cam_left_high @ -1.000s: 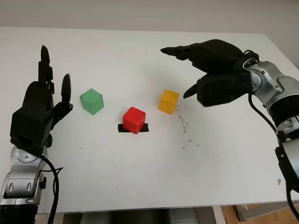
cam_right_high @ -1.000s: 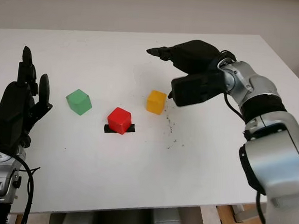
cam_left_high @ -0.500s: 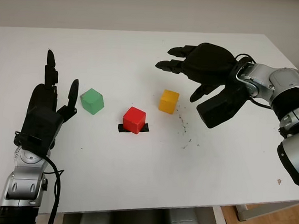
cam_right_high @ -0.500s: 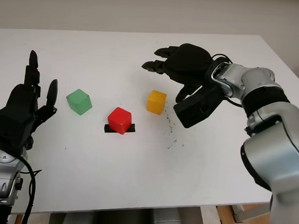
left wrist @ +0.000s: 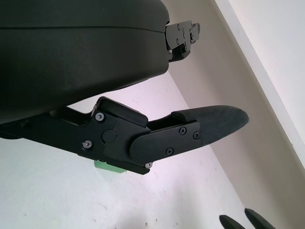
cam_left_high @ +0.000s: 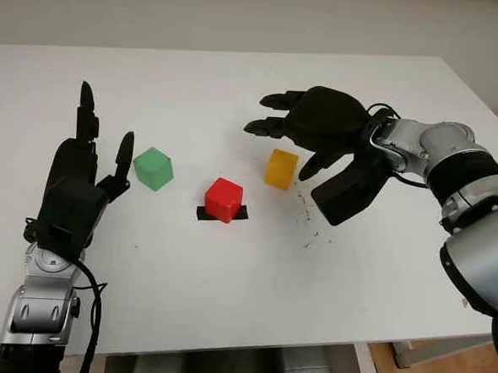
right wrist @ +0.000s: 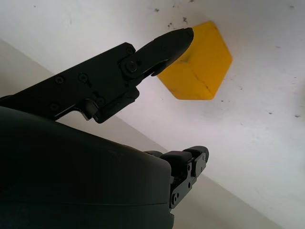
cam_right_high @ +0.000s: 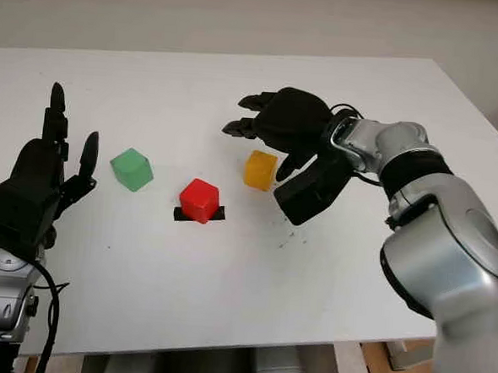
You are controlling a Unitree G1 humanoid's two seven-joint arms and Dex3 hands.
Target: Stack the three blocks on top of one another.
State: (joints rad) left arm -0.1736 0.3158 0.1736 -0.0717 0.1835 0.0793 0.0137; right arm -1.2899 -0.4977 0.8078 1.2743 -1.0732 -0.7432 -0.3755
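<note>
right hand (cam_left_high: 316, 127) open over yellow block (cam_left_high: 280, 169) | left hand (cam_left_high: 75, 189) open | white table (cam_left_high: 227, 270), perhaps scuffed

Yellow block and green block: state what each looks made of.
Yellow block: probably painted wood or hard plastic; flat matte faces, crisp edges, dark scuffs. Green block: likely the same make; paler top, softly rounded corners. The open right hand hovers over the yellow block; the open left hand stands beside the green block.
</note>
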